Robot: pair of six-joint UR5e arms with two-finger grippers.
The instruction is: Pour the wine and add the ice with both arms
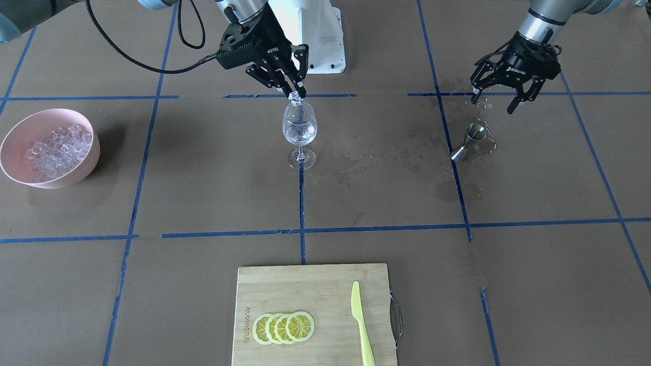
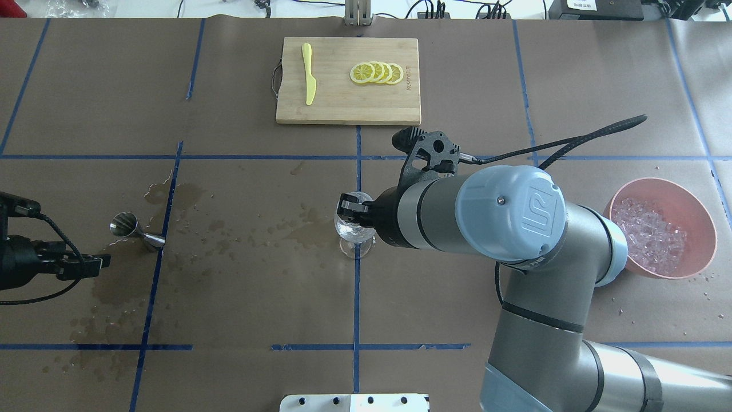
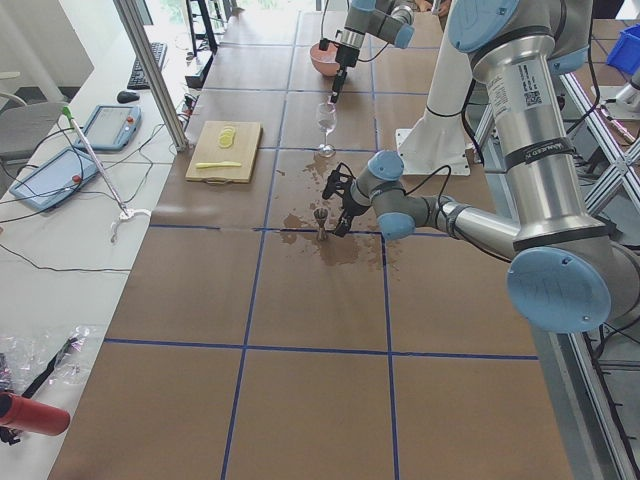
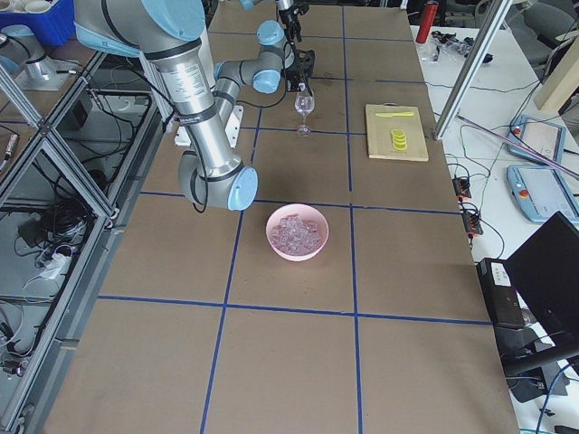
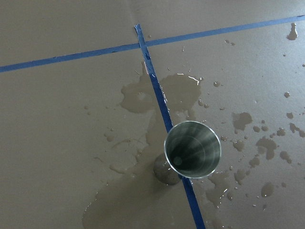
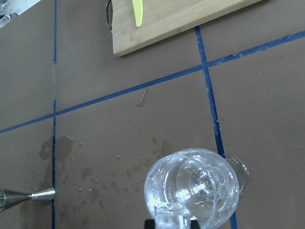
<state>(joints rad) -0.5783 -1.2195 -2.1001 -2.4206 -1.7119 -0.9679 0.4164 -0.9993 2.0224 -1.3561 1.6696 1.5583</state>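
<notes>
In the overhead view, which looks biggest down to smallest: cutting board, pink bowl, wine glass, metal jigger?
1. Cutting board
2. Bowl
3. Glass and jigger: about alike; the arm hides part of the glass.

Right end effector pinched, left end effector splayed.

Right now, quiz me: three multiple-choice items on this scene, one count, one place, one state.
1. Yellow lemon slices on the bamboo cutting board? A two, B four, C six.
2. The small steel double-cone jigger stands: A on that board, B in a bowl, C on the wet brown paper.
3. The right black end effector is: A shut on a clear ice cube over the clear stemmed wine glass, B open and empty, C gripping a knife.
Key: 1B, four overlapping slices show; 2C, puddles surround it; 3A, the cube sits between its fingertips above the rim.
</notes>
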